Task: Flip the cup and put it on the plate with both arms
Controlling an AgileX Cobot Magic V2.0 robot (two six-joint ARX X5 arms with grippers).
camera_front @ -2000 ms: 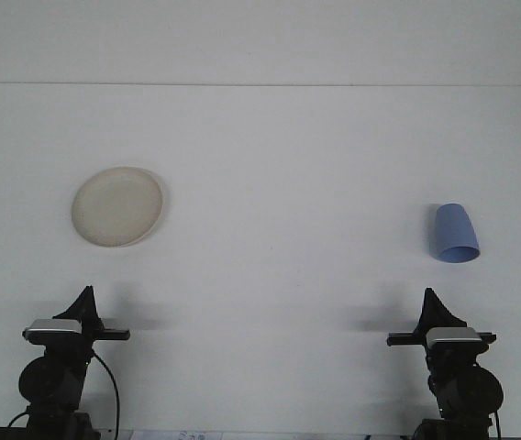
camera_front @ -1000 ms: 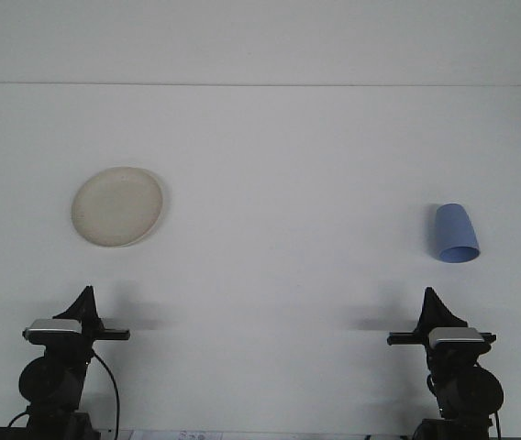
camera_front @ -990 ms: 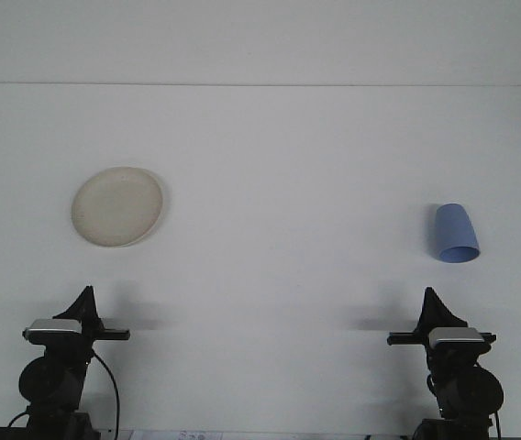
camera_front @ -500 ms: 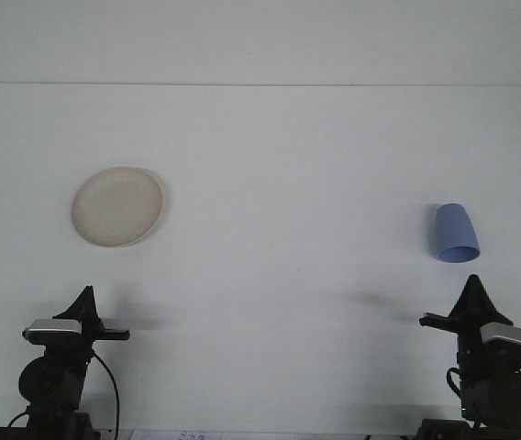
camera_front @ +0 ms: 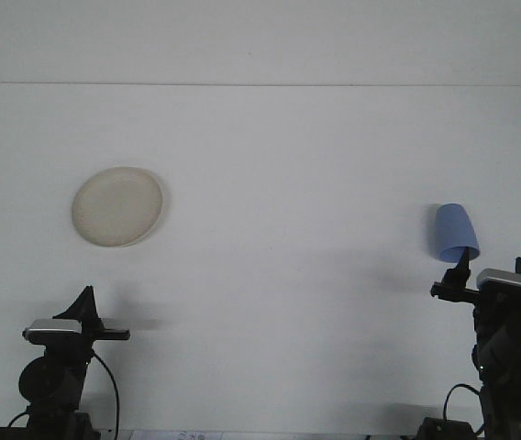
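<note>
Right gripper point(camera_front: 490, 268) closes in on the blue plastic cup point(camera_front: 454, 234) lying on its side.
Fingers apart here; a clipped rim could roll it. Left gripper point(camera_front: 84, 301): idle.

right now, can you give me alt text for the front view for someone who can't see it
A blue cup lies on its side at the right of a white table, with the right gripper open just in front of it. A cream plate lies far to the left, and the left gripper sits near the front edge.
</note>
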